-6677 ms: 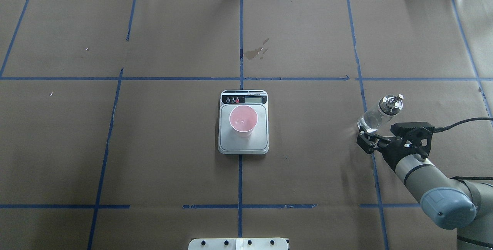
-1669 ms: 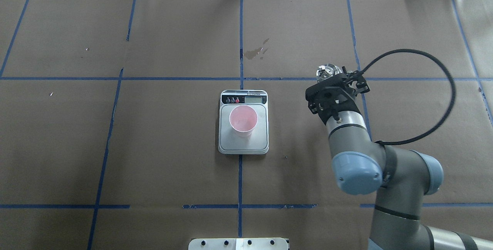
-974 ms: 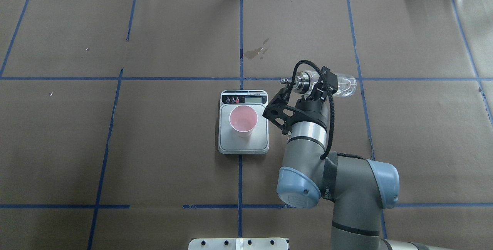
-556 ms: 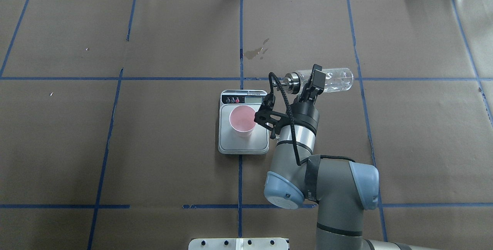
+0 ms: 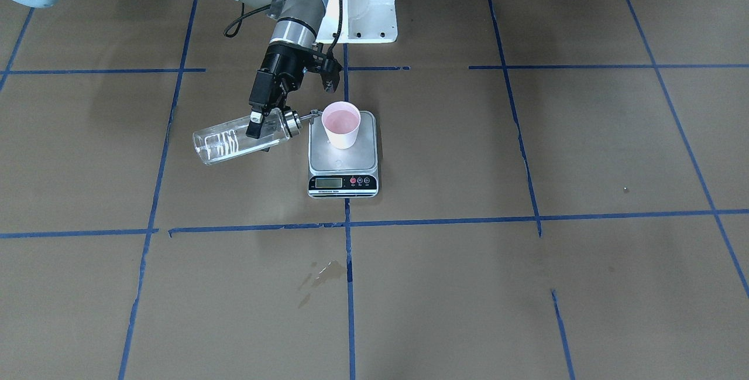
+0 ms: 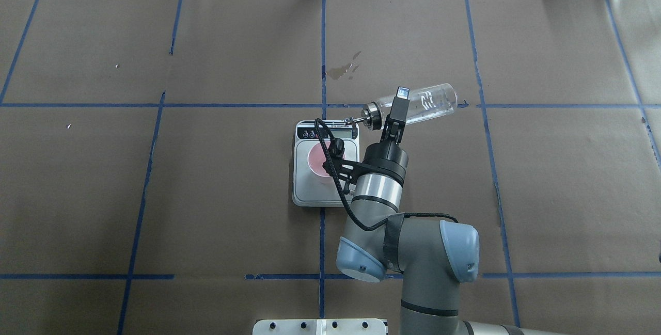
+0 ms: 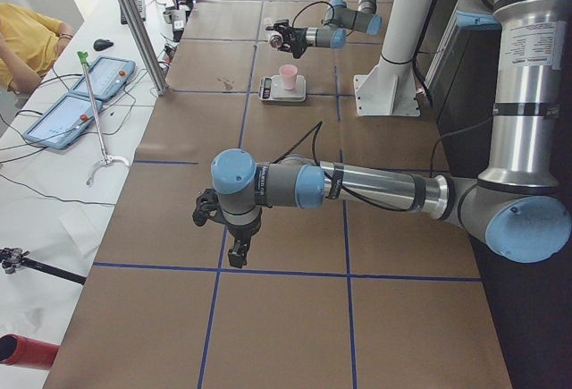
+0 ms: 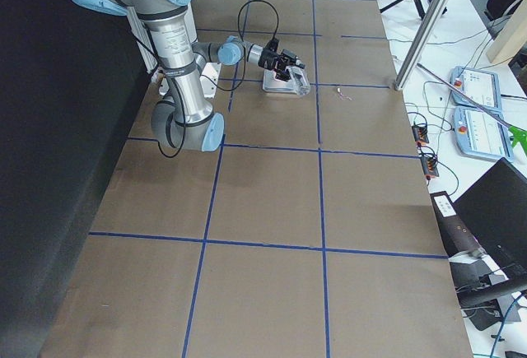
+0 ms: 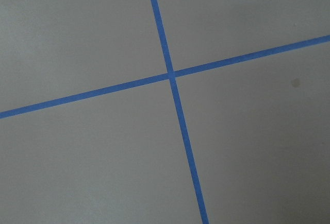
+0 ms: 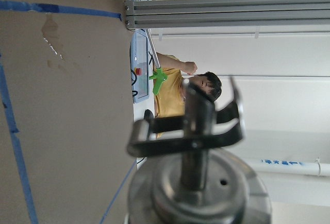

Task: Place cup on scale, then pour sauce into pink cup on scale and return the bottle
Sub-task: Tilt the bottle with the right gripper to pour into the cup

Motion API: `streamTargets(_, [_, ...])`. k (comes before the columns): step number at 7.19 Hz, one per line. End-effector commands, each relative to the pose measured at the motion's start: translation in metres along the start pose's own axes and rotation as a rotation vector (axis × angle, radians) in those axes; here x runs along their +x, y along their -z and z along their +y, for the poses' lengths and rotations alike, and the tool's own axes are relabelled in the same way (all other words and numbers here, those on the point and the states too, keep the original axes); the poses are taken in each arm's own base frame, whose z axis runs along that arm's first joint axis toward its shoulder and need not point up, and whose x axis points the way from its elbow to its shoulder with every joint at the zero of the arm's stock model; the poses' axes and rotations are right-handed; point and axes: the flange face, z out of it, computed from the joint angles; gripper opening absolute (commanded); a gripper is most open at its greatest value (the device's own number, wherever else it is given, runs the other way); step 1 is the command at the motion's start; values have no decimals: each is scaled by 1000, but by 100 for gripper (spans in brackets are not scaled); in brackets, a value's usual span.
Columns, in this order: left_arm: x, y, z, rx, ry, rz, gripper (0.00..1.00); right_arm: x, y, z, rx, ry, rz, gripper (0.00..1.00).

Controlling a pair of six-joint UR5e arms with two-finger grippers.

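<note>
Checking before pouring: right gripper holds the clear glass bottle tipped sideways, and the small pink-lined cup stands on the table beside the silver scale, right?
No: the small pink-lined cup stands on the silver scale, not beside it, as the front-facing view shows. The right gripper does hold the clear glass bottle tipped sideways.

A robotics lab: brown-papered table [image 6: 232,195] gridded in blue tape [image 6: 232,105], teach pendants [image 7: 61,121] alongside, an operator [image 7: 27,45] nearby.

Bottle [image 5: 225,143] clear glossy glass (cap [image 5: 291,122] shiny metal); scale [image 5: 345,161] steel; table [image 5: 468,286] matt paper.
</note>
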Motion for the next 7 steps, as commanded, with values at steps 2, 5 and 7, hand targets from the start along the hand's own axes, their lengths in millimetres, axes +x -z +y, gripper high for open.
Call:
streamTargets(2, [0,0,0,-1,1,0,100,-1,8,-2,41,108,77,0])
streamTargets(5, [0,0,-1,-2,0,0,100,1,15,-4,69,268,156,0])
streamTargets(7, [1,0,-1,-1,-1,0,100,-2,12,1,68,340,188,0])
